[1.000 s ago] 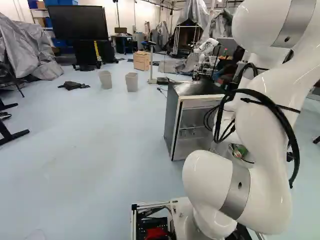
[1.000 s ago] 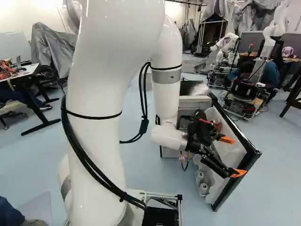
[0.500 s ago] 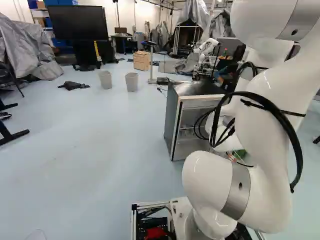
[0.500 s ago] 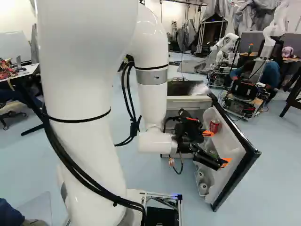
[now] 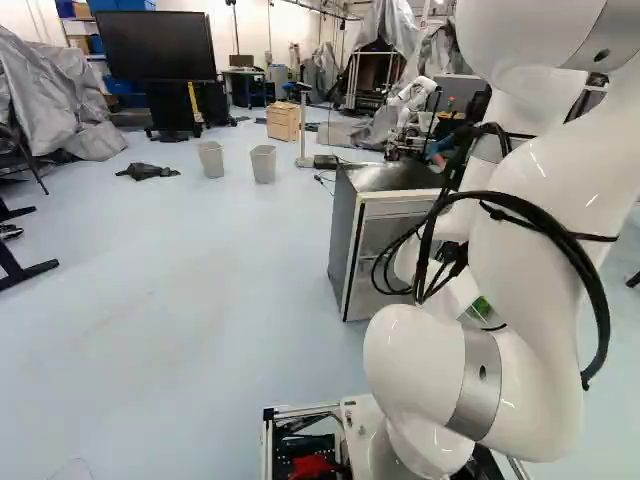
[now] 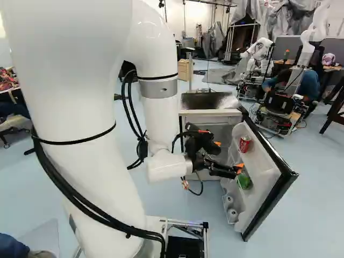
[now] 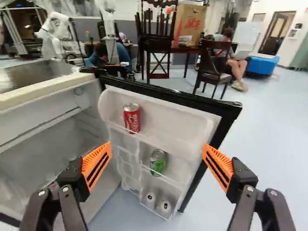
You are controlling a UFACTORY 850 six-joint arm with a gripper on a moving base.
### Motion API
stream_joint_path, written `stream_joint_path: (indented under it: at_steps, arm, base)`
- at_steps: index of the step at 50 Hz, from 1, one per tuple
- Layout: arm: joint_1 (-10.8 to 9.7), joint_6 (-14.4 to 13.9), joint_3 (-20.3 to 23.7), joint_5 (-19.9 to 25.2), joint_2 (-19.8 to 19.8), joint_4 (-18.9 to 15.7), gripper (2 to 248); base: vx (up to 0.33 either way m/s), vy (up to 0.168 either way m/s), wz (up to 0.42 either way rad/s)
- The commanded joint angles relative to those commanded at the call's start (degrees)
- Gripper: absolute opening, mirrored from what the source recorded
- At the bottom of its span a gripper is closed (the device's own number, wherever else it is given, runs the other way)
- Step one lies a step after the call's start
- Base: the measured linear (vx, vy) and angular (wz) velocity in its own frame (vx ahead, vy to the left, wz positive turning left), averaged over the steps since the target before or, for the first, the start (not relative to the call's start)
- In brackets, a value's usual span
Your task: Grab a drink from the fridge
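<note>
At the right of the left base view stands the boxy, dark-sided fridge (image 5: 345, 235). Right of centre in the right base view, the black gripper (image 6: 228, 156) has its ribbed orange pads spread wide; farther right, the moulded white door (image 6: 266, 172) holds a shiny red can (image 6: 244, 144) above a green can (image 6: 244, 180). Only the wrist view shows a brown paper bag (image 7: 190, 24) beyond. Since a second ago, the smooth white arm (image 6: 75, 97) has swung left, carrying the gripper off the door.

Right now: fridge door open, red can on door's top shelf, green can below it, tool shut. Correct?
No: tool is open, fingers wide apart in the wrist view. Fridge door open, red can on top shelf, green can below: right.
</note>
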Motion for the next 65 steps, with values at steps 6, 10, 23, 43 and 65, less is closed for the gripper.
stream_joint_path:
  at_steps: [6, 10, 23, 43, 65]
  arm:
    - [0.2, 0.0, -0.2, 0.0, -0.1, -3.6, 247]
    - [0.3, 0.0, -0.3, 0.0, -0.3, -6.0, 247]
    - [0.2, 0.0, -0.9, 0.0, -0.7, -13.9, 247]
    - [-0.2, 0.0, -1.4, 0.0, -1.1, -25.9, 247]
    - [-1.7, 0.0, -5.3, 0.0, -4.3, -38.8, 247]
  base:
    - [0.0, 0.0, 0.0]
    - [0.0, 0.0, 0.0]
    - [0.0, 0.0, 0.0]
    - [0.0, 0.0, 0.0]
    - [0.0, 0.0, 0.0]
